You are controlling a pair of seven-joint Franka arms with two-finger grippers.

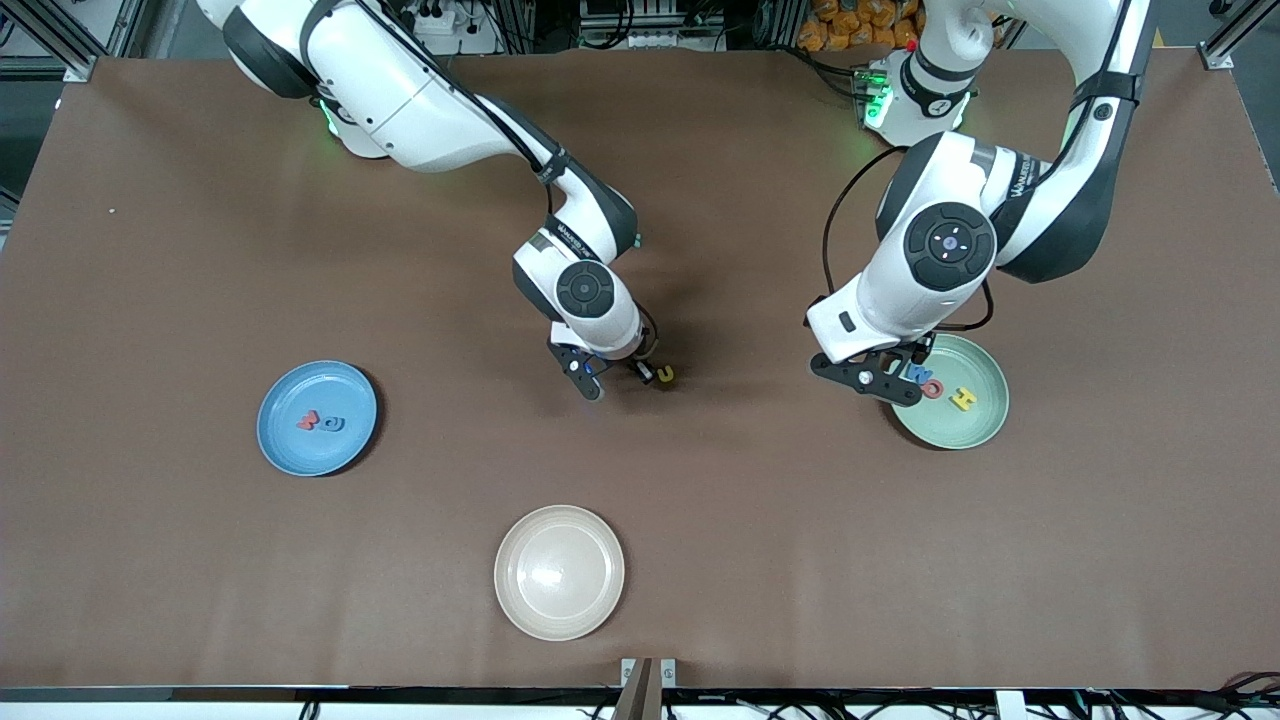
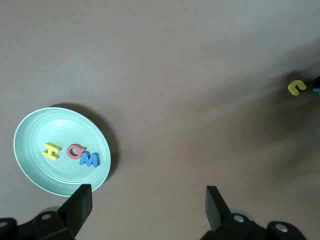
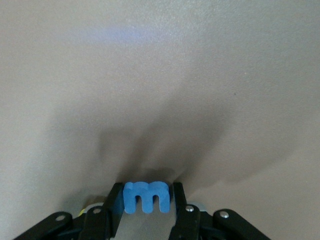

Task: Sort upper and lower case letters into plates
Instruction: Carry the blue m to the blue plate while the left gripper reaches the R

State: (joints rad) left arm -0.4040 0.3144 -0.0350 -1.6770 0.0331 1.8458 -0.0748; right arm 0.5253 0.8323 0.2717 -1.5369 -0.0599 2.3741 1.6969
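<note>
My right gripper (image 1: 617,378) is over the middle of the table, shut on a blue lower-case m (image 3: 146,196) that lies flat between its jaws (image 3: 146,202). A small yellow letter (image 1: 664,374) lies on the table right beside it and also shows in the left wrist view (image 2: 296,87). My left gripper (image 1: 890,385) is open and empty (image 2: 148,200), over the mint green plate's (image 1: 975,425) edge. That plate (image 2: 35,132) holds a yellow H (image 2: 50,150), a red Q (image 2: 75,151) and a blue M (image 2: 89,159). The blue plate (image 1: 290,455) holds a red letter (image 1: 308,420) and a blue letter (image 1: 331,424).
An empty cream-beige plate (image 1: 559,571) sits near the table's front edge, nearer to the front camera than both grippers. The blue plate lies toward the right arm's end, the mint plate toward the left arm's end.
</note>
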